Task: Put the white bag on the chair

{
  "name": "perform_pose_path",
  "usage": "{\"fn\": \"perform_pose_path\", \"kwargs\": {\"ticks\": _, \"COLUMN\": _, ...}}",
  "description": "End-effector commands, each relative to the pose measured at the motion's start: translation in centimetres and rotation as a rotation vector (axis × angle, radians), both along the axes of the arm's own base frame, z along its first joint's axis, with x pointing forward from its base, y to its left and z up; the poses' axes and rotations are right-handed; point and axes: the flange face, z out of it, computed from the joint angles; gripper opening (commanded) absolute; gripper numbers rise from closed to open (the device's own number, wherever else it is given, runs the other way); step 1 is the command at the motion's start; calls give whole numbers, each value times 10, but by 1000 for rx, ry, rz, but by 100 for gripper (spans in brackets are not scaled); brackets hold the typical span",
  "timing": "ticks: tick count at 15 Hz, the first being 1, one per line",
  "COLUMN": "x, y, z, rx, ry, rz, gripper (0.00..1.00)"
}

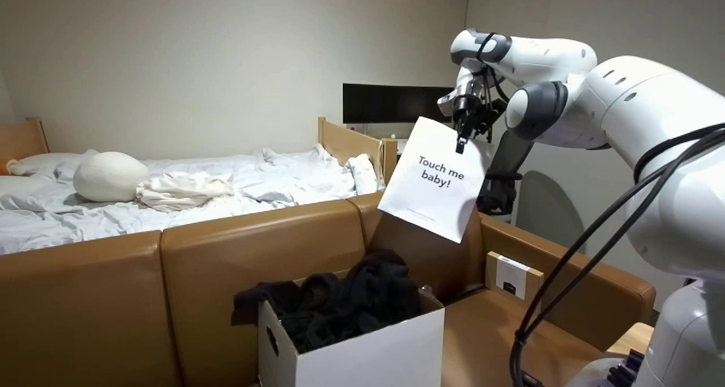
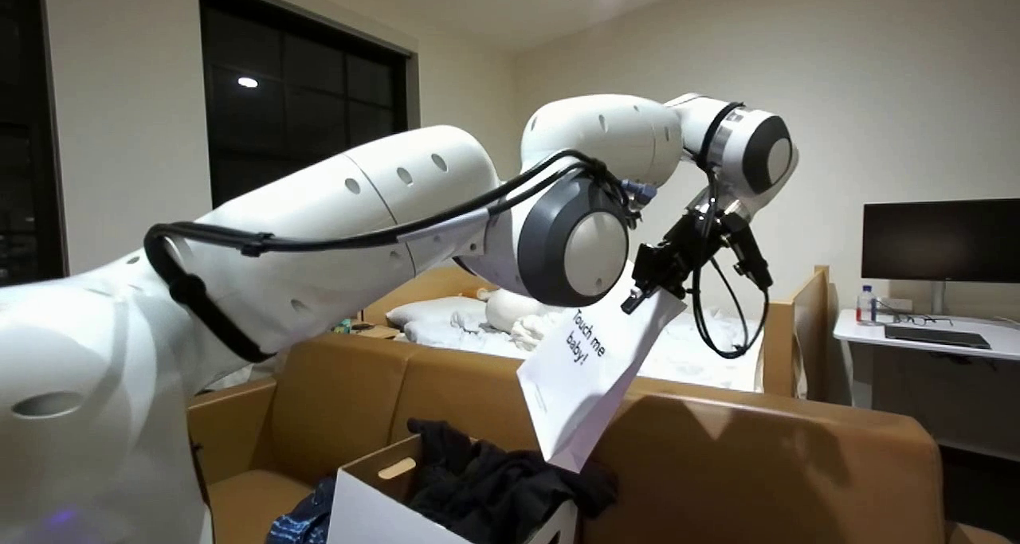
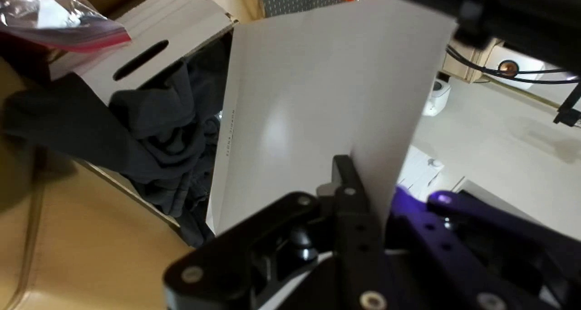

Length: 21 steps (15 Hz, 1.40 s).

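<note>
Both fingers of the black Robotiq gripper pinch the upper edge of the white paper bag, one finger to either side of it in the wrist view. Tilted, the bag hangs in the air in front of the backrest of the tan-brown sofa-style chair, its printed face reading "Touch me baby!"; finer print lower down is too small to read. Over the chair, the white Panda arm arches to the gripper. Also in front of the chair's backrest is a white cardboard box heaped with dark clothes, a fold of them draped over its rim; the base is out of view. Beside the inner face of the chair's armrest stands a white-labelled cardboard parcel. Behind the chair lies a wooden bed spread with rumpled white bedding, a rounded white cushion on top. Farther back from the chair, a black monitor and a small bottle stand on a white desk; a dark window shows beyond the chair.
</note>
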Motion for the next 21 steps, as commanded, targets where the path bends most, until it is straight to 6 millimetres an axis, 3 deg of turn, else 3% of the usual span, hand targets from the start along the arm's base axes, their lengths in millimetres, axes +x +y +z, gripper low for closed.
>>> {"fn": "perform_pose_path", "kwargs": {"ticks": 1, "x": -20, "y": -56, "z": 4, "rx": -28, "ry": -18, "rz": -187, "gripper": 2}}
{"fn": "perform_pose_path", "kwargs": {"ticks": 4, "x": -18, "y": -85, "z": 4, "rx": -149, "ry": -46, "rz": -331, "gripper": 2}}
{"fn": "perform_pose_path", "kwargs": {"ticks": 7, "x": 14, "y": -83, "z": -3, "rx": -267, "ry": -109, "rz": -463, "gripper": 2}}
{"fn": "perform_pose_path", "kwargs": {"ticks": 9, "x": 37, "y": -75, "z": -23, "rx": -375, "ry": -118, "rz": -520, "gripper": 2}}
{"fn": "perform_pose_path", "kwargs": {"ticks": 11, "x": 50, "y": -69, "z": -55, "rx": -481, "ry": -77, "rz": -548, "gripper": 2}}
{"fn": "perform_pose_path", "kwargs": {"ticks": 16, "x": 36, "y": -69, "z": -116, "rx": -684, "ry": 145, "rz": -490, "gripper": 2}}
{"fn": "perform_pose_path", "kwargs": {"ticks": 21, "x": 41, "y": -76, "z": -132, "rx": -880, "ry": 192, "rz": -643, "gripper": 2}}
